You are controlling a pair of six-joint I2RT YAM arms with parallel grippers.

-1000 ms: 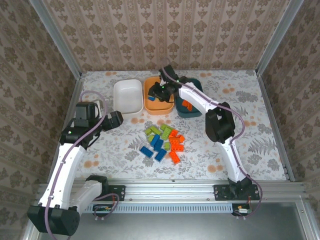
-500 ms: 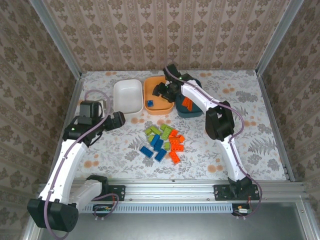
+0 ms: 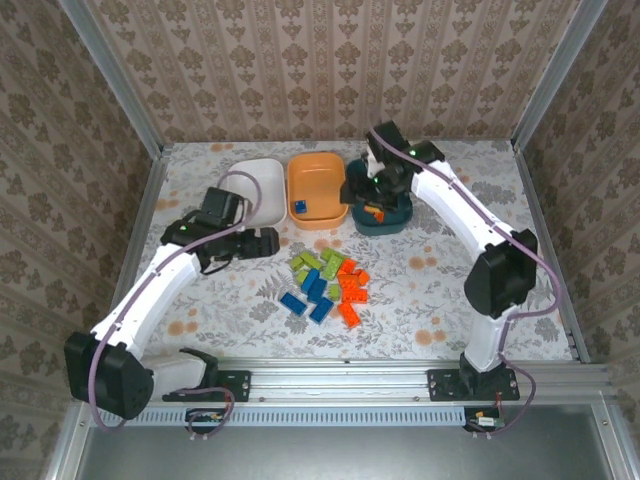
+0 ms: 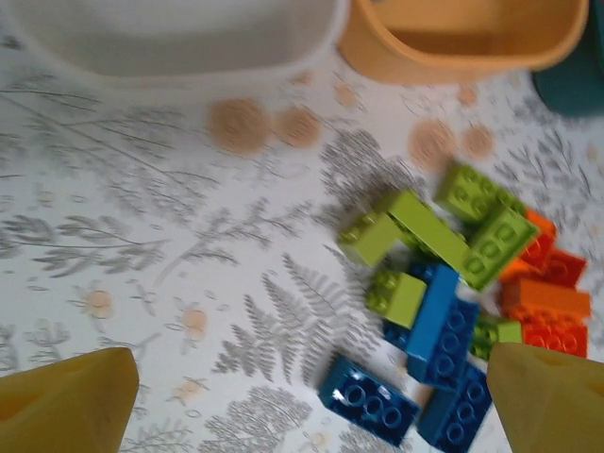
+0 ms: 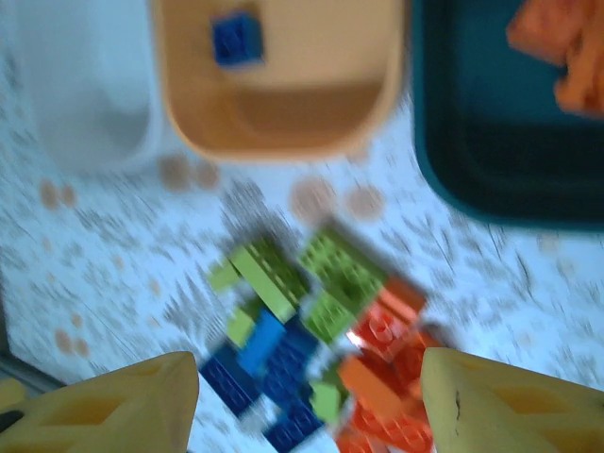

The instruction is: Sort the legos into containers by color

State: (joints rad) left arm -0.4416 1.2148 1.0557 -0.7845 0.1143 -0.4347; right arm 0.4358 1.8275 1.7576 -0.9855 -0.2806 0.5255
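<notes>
Left pincer [image 4: 310, 363] spread near lego pile [image 3: 325, 285]; right pincer [image 5: 307, 373] spread — 1 blue lego [image 3: 300, 207] in orange bowl [image 3: 322, 178].

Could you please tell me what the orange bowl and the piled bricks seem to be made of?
The orange bowl looks like moulded plastic, smooth and fairly matte: even colour, rounded corners. The bricks look like hard plastic, slightly glossy: crisp edges, studded tops, saturated colours. The blur leaves the finish uncertain.
</notes>
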